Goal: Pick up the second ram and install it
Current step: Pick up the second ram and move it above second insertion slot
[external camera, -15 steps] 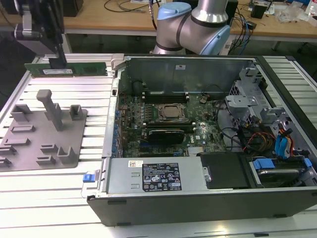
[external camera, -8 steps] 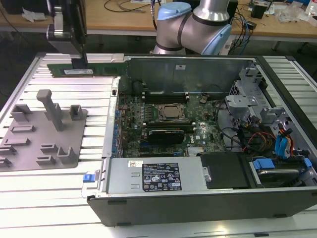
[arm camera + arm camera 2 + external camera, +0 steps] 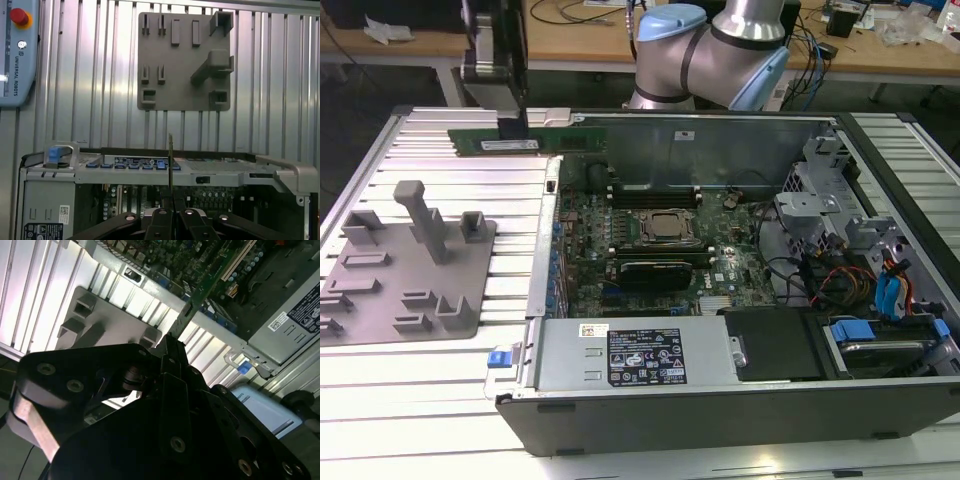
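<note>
The ribbed metal table (image 3: 440, 350) spans the exterior view, and on it lies the open computer case (image 3: 720, 405), its side off and the motherboard (image 3: 620, 250) showing; the grey and blue arm (image 3: 720, 50) rises beyond the case's far wall; on the exterior view's left the grey tray (image 3: 380, 290) with upright pegs rests flat on the table, well apart from the gripper, and it appears in the first wrist view (image 3: 182, 60) too; the power supply (image 3: 640, 355) sits along the case's near wall, with a blue latch (image 3: 500, 356) at its corner; the silver-capped processor (image 3: 667, 228) sits mid-board; the gripper (image 3: 512, 125) hangs at the far left corner of the case, jaws drawn narrow and clamped on the second ram (image 3: 570, 138); the green stick is held on edge, lengthwise along the far rim, clear of the slots; it seems to hover just outside the case wall, though the angle makes that hard to judge; in the first wrist view the gripper (image 3: 170, 212) pinches the stick's thin edge (image 3: 170, 160).
</note>
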Action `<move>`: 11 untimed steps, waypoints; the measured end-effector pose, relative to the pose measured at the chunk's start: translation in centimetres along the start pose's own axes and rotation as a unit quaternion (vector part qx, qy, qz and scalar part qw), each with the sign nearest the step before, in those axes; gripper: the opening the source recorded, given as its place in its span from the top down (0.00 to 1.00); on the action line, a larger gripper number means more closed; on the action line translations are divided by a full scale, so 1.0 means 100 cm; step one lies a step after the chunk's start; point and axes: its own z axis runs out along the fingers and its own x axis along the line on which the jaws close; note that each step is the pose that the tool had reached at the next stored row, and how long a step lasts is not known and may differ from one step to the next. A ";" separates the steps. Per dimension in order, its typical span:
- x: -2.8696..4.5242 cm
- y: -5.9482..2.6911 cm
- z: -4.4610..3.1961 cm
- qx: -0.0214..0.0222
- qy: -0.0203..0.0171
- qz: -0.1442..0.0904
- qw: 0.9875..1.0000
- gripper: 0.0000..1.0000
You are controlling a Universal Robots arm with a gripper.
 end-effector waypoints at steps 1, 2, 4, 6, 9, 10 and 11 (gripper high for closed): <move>0.0003 -0.0070 -0.0003 0.000 0.000 0.000 1.000 0.91; 0.0005 -0.0131 -0.0005 0.000 0.000 0.000 1.000 0.91; 0.0010 -0.0228 -0.0009 0.000 0.000 0.000 1.000 0.91; 0.0017 -0.0402 -0.0016 0.000 0.000 0.000 1.000 0.91; 0.0027 -0.0644 -0.0016 0.000 0.000 0.000 1.000 0.91; 0.0030 -0.0704 -0.0007 0.000 0.000 0.000 1.000 0.91; 0.0035 -0.0798 0.0017 0.000 0.000 0.000 1.000 0.91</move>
